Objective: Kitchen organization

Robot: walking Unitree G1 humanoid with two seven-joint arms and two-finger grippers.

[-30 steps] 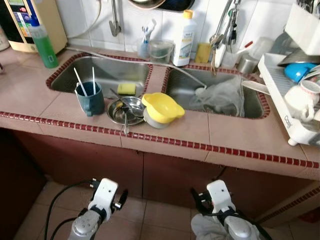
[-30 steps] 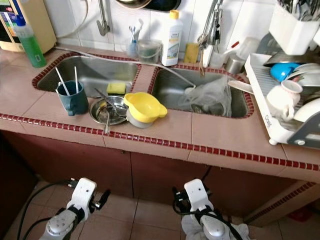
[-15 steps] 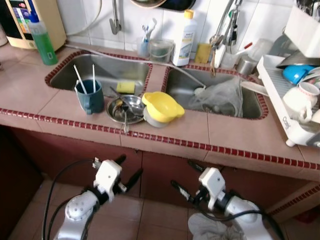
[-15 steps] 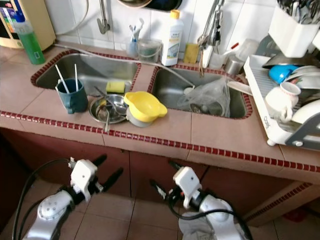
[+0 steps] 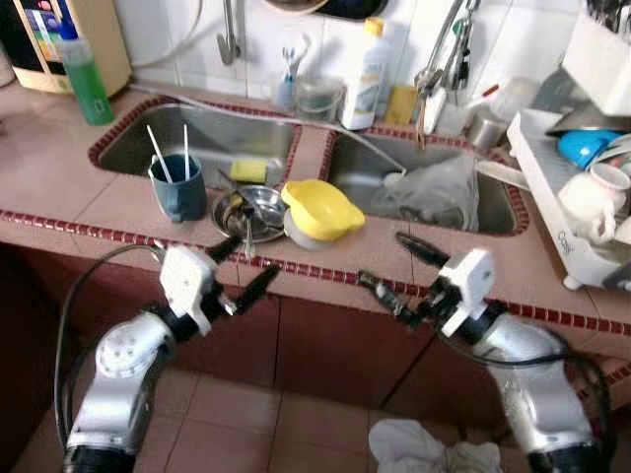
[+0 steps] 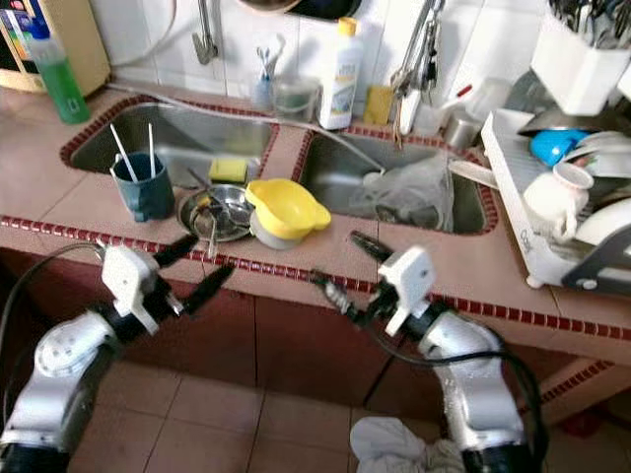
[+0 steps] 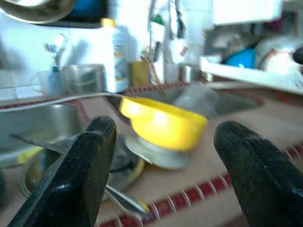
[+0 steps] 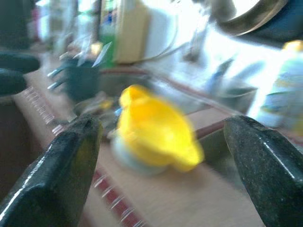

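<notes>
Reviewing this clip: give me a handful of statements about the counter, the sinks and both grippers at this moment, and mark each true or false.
1. The yellow bowl sits on the counter between the two sinks. True.
2. The blue mug is empty. False: two white sticks stand in it.
3. Both the left gripper and the right gripper are open and hold nothing. True.
4. The green bottle lies in the right sink. False: it stands upright on the counter, left of the left sink.
5. A yellow sponge lies in the left sink. True.
6. The right gripper grips the white bottle. False: that bottle stands by the back wall, apart from both grippers.
</notes>
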